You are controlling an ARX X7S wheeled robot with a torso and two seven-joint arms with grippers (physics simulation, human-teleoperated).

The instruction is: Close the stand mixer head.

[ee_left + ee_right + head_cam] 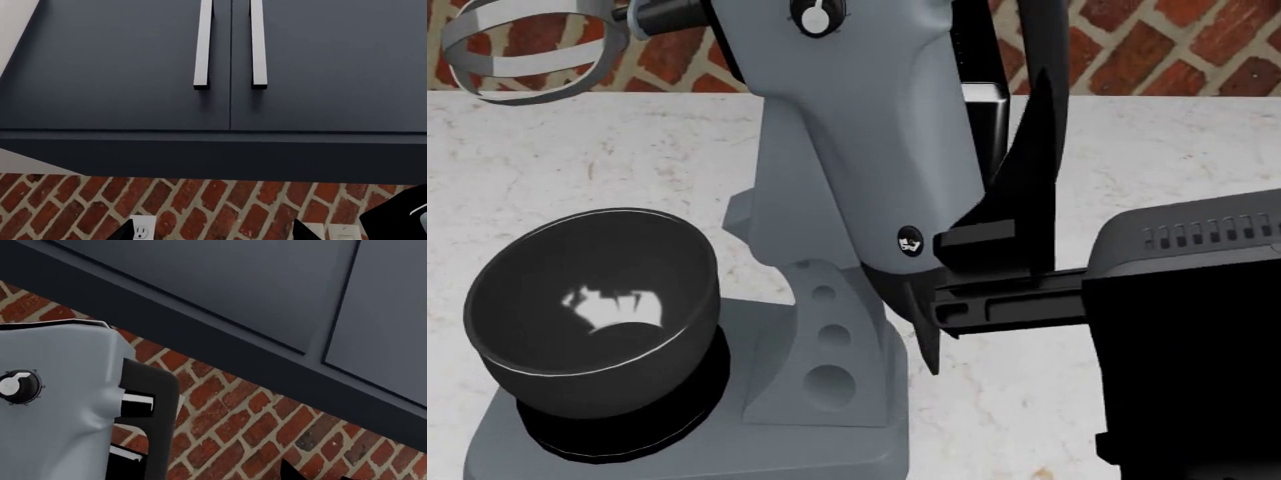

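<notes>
The stand mixer head [868, 130] is blue-grey and tilted up, with its wire whisk [521, 50] high at the far left and its round knob [814, 17] on top. It also shows in the right wrist view [60, 405], with the knob [17, 385] and the dark rear end [143, 440]. My right gripper [988, 260] is open, right beside the lower rear of the head, with nothing between its black fingers [1034, 170]. One fingertip [289, 471] shows against the brick. My left gripper [212, 234] is open and empty, facing the wall; it cannot be made out in the head view.
The dark grey mixing bowl [587, 300] sits on the flat grey base [827, 440], whose holed neck [825, 340] holds the head. Dark upper cabinets [133, 75] with silver handles [203, 45] hang over the brick wall [220, 200], which has a white outlet [141, 229]. The marble counter [1174, 150] lies around.
</notes>
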